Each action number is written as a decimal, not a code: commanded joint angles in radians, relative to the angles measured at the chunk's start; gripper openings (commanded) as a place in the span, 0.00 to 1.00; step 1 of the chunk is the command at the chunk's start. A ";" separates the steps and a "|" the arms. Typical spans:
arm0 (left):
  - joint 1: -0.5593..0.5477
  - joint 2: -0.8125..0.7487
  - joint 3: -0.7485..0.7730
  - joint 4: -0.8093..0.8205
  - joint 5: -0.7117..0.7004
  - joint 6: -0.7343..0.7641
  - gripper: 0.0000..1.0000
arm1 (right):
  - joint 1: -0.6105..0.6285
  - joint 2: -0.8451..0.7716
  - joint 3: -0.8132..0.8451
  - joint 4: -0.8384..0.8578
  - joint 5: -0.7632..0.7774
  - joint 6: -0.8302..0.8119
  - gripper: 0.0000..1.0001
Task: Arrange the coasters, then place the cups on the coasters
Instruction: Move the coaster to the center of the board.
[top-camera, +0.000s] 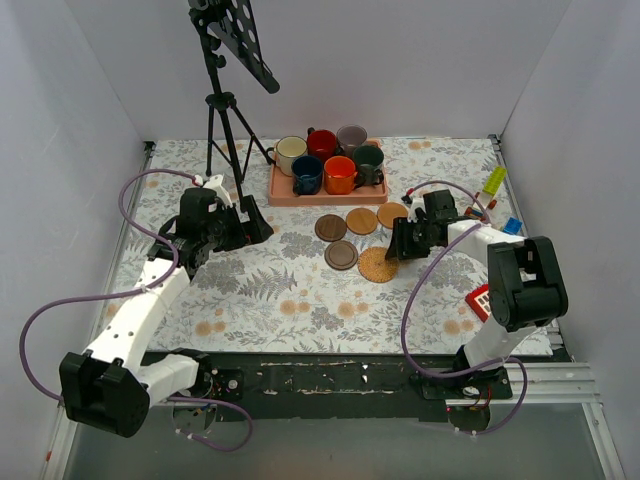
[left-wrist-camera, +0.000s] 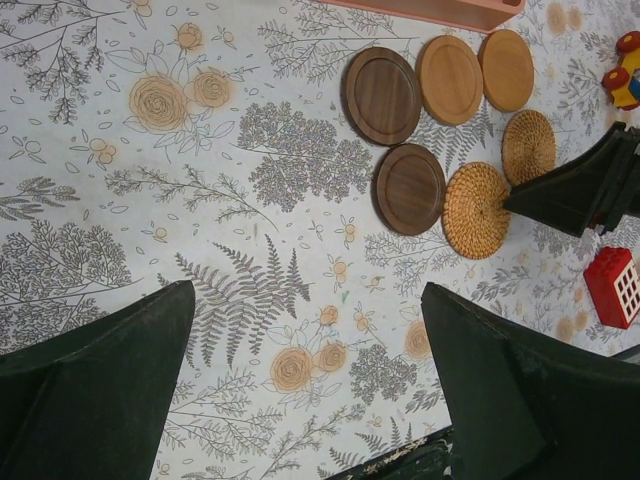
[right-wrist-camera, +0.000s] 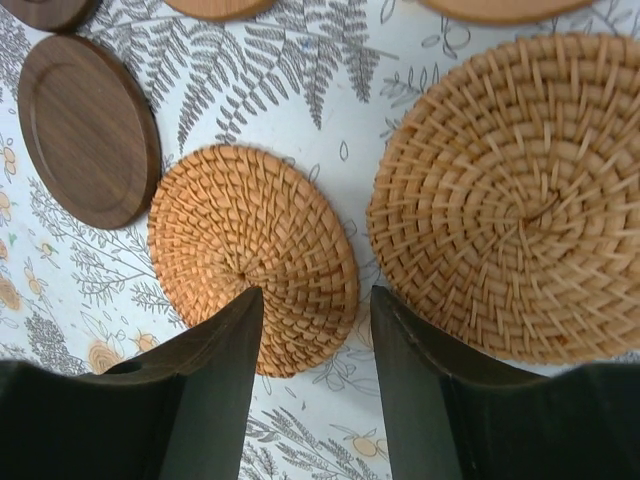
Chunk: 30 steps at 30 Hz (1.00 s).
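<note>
Several cups stand on the pink tray (top-camera: 283, 196) at the back: cream (top-camera: 290, 152), red (top-camera: 322, 143), grey-lilac (top-camera: 351, 136), navy (top-camera: 307, 172), orange (top-camera: 340, 173), dark green (top-camera: 368, 163). In front lie two dark brown coasters (top-camera: 331, 228) (top-camera: 341, 255), two tan ones (top-camera: 362, 220) (top-camera: 392, 214) and two woven ones (top-camera: 378, 265). My right gripper (right-wrist-camera: 316, 292) is open low over the left woven coaster (right-wrist-camera: 255, 260), its jaws straddling the disc's right edge. The other woven coaster (right-wrist-camera: 510, 195) lies just right of it. My left gripper (left-wrist-camera: 308, 290) hangs wide open over bare cloth, left of the coasters.
A black tripod (top-camera: 225, 110) with a perforated plate stands at the back left, close to the left arm. Toy blocks lie at the right: red (top-camera: 480, 298), yellow-green (top-camera: 494, 180), blue (top-camera: 512, 225). White walls close in the flowered tablecloth on three sides.
</note>
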<state>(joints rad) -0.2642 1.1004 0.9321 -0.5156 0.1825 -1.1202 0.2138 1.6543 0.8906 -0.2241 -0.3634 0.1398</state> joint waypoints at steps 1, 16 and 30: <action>-0.003 -0.039 0.028 0.009 0.041 0.020 0.98 | 0.012 0.053 0.056 0.029 -0.009 -0.012 0.56; -0.004 -0.070 -0.019 0.025 0.055 0.014 0.98 | 0.211 0.032 -0.022 -0.017 0.208 0.026 0.46; -0.007 -0.093 -0.084 -0.014 0.012 0.002 0.98 | 0.409 0.002 -0.012 0.002 0.270 0.101 0.47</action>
<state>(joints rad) -0.2642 1.0428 0.8715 -0.5163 0.2119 -1.1194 0.5823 1.6463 0.8856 -0.1520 -0.1055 0.2085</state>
